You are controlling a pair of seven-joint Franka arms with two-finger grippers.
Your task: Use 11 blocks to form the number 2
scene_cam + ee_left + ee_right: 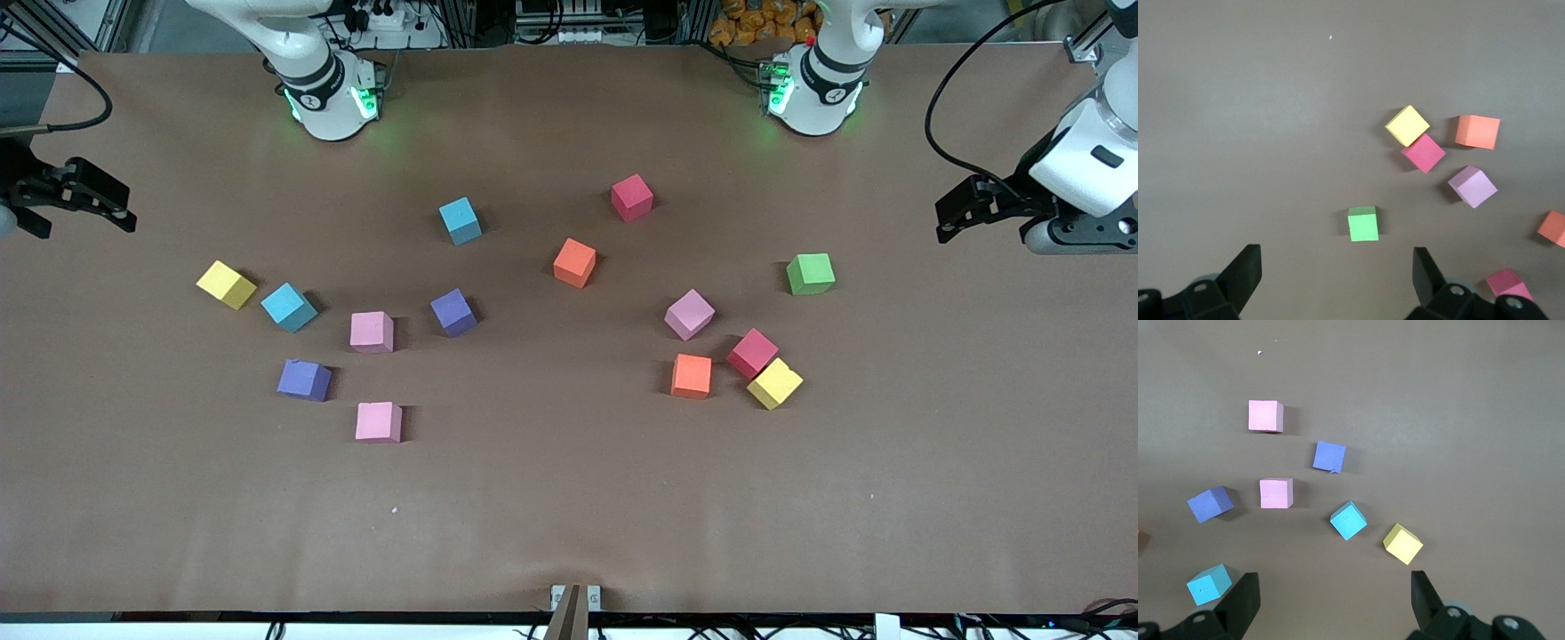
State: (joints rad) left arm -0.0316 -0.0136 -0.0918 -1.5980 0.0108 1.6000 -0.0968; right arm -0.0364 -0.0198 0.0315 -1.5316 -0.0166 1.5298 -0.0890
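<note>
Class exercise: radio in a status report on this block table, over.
Left gripper and right gripper open, empty, waiting at table ends. Blocks scattered, no 2 started. Green cube sits among them, nothing blocking.

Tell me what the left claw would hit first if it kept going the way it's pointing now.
Probably the green cube. In the left wrist view it sits ahead of the open left claw, roughly between its fingers, with nothing before it. Depth is unclear, so the claw might pass over it.
</note>
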